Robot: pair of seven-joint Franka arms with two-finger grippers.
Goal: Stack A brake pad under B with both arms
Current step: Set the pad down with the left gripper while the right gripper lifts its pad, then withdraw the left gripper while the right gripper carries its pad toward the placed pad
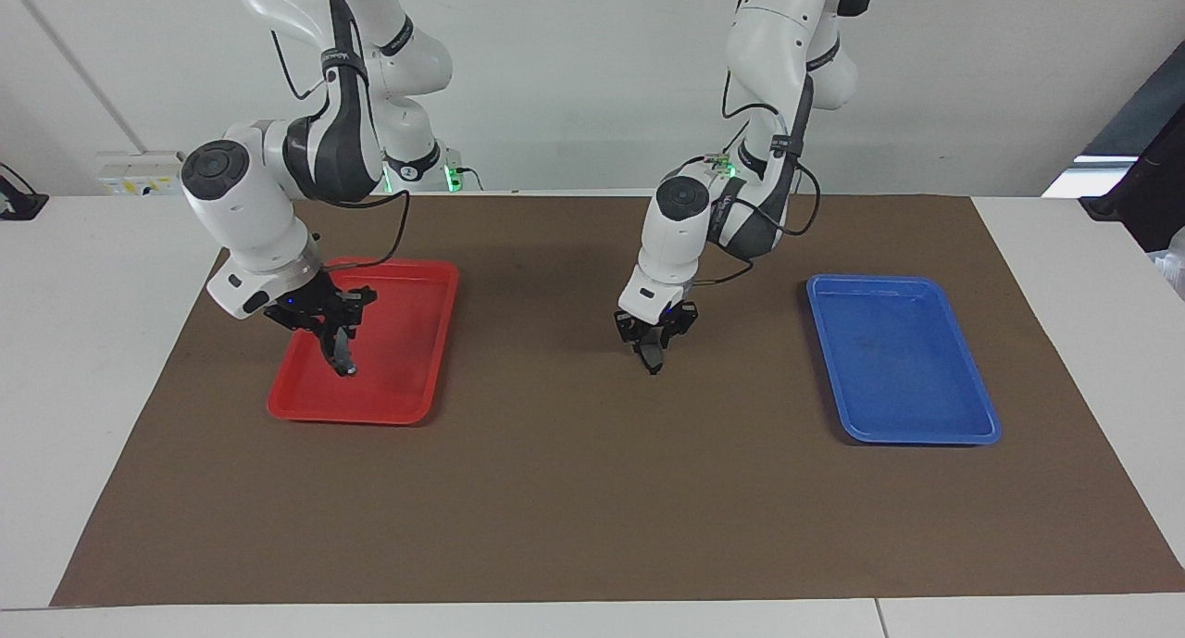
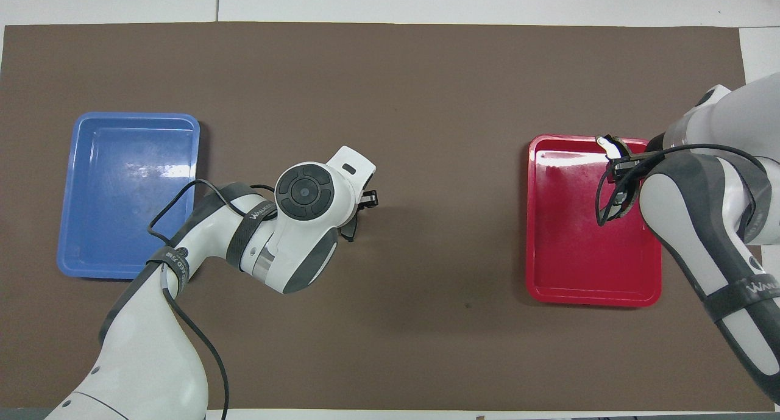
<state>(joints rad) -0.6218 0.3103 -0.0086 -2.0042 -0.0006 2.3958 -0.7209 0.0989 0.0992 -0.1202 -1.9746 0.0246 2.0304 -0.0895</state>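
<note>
I see both views evenly and brightly lit from above, with soft shadows under the arms on the brown mat (image 1: pixel 574 490) and pale glare on the blue tray (image 2: pixel 131 164).

mat (image 2: pixel 426 72) brown, fills frame | blue tray (image 2: pixel 70 225) left-centre | red tray (image 2: pixel 567 286) right-centre | left gripper (image 2: pixel 356 216) centre, over mat, under white wrist | right gripper (image 2: pixel 618 182) right, over red tray's upper corner
</note>
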